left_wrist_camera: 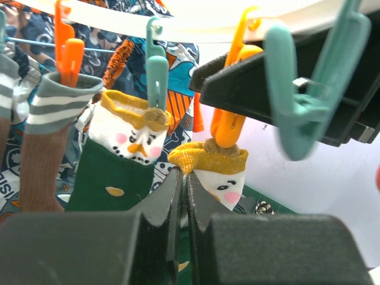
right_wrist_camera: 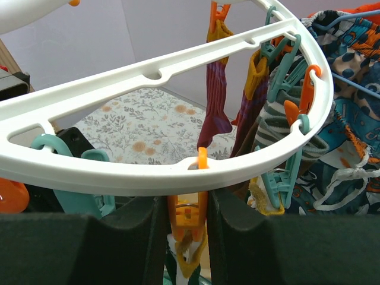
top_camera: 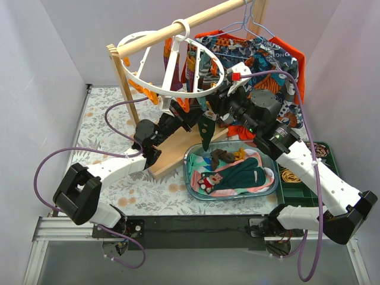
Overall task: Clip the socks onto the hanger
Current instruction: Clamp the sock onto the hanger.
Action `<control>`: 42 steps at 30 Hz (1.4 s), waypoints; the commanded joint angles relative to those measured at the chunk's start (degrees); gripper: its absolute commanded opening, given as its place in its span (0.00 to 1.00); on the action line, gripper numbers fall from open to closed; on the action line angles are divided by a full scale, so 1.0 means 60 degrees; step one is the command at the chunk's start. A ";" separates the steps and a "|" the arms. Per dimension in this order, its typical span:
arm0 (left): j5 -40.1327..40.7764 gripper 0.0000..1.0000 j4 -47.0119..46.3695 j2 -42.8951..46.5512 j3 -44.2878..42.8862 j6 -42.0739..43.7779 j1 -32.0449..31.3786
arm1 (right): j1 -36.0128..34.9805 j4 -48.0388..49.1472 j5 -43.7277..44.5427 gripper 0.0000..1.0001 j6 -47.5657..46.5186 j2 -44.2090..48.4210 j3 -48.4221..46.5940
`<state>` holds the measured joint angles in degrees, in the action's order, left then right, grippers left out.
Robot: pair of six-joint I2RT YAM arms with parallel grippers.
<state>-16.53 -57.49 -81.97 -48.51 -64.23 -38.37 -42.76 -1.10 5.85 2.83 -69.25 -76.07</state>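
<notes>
The white ring hanger (top_camera: 142, 83) hangs from a wooden rail. My right gripper (right_wrist_camera: 187, 205) is shut on an orange clip peg (right_wrist_camera: 190, 217) under the ring (right_wrist_camera: 148, 172), and a yellow sock cuff (right_wrist_camera: 193, 261) sits in the peg's mouth. From the left wrist view, that dark green sock with a white face (left_wrist_camera: 222, 178) hangs under the orange peg (left_wrist_camera: 228, 127). My left gripper (left_wrist_camera: 183, 178) is shut on the edge of its cuff. Its matching sock (left_wrist_camera: 119, 172) hangs from a teal peg beside it. From above, the green sock (top_camera: 206, 133) dangles between both grippers.
More socks (top_camera: 243, 172) lie in a blue tray (top_camera: 196, 184) in front of the rack. A patterned shirt (top_camera: 267, 59) hangs at the back right. A green crate (top_camera: 297, 184) stands right of the tray. Striped and maroon socks (right_wrist_camera: 217, 95) hang on other pegs.
</notes>
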 commanded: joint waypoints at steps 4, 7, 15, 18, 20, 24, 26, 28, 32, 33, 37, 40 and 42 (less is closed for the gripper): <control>0.0265 0.00 -0.0115 0.0274 -0.0220 -0.0165 0.0169 | 0.0067 0.0506 -0.0110 0.01 0.0114 0.0102 -0.0021; 0.0353 0.00 -0.0086 0.0259 -0.0250 -0.0165 0.0199 | 0.0081 0.0506 -0.0169 0.01 0.0158 0.0102 -0.0007; 0.0441 0.00 -0.0115 0.0230 -0.0367 -0.0267 0.0199 | 0.0096 0.0492 -0.0315 0.01 0.0217 0.0043 -0.0021; 0.0441 0.00 -0.0188 0.0230 -0.0411 -0.0340 0.0199 | 0.0111 0.0477 -0.0330 0.01 0.0217 0.0043 -0.0007; 0.0456 0.00 -0.0217 0.0230 -0.0411 -0.0414 0.0199 | 0.0111 0.0477 -0.0374 0.01 0.0246 0.0043 -0.0021; 0.0529 0.00 -0.0261 0.0171 -0.0484 -0.0501 0.0199 | 0.0125 0.0462 -0.0535 0.01 0.0304 -0.0030 -0.0036; 0.0471 0.00 -0.0291 0.0142 -0.0513 -0.0560 0.0199 | 0.0140 0.0448 -0.0550 0.01 0.0305 -0.0030 -0.0036; 0.0441 0.00 -0.0320 0.0127 -0.0543 -0.0633 0.0199 | 0.0125 0.0462 -0.0579 0.01 0.0319 -0.0045 -0.0036; 0.0398 0.00 -0.0378 0.0083 -0.0572 -0.0750 0.0199 | 0.0140 0.0448 -0.0594 0.01 0.0349 -0.0074 -0.0051; 0.0368 0.00 -0.0422 0.0098 -0.0586 -0.0794 0.0199 | 0.0140 0.0448 -0.0608 0.01 0.0349 -0.0074 -0.0036; 0.0368 0.00 -0.0481 0.0098 -0.0587 -0.0912 0.0199 | 0.0169 0.0448 -0.0623 0.01 0.0334 -0.0059 0.0008; 0.0339 0.00 -0.0496 0.0069 -0.0630 -0.0956 0.0199 | 0.0169 0.0448 -0.0637 0.01 0.0349 -0.0015 0.0052; 0.0324 0.00 -0.0496 0.0054 -0.0660 -0.1014 0.0199 | 0.0184 0.0448 -0.0608 0.02 0.0349 0.0014 0.0081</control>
<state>-14.33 -58.83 -82.00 -50.19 -69.52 -37.56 -42.00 -1.13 2.76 4.40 -69.49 -76.05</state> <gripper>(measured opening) 0.020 0.325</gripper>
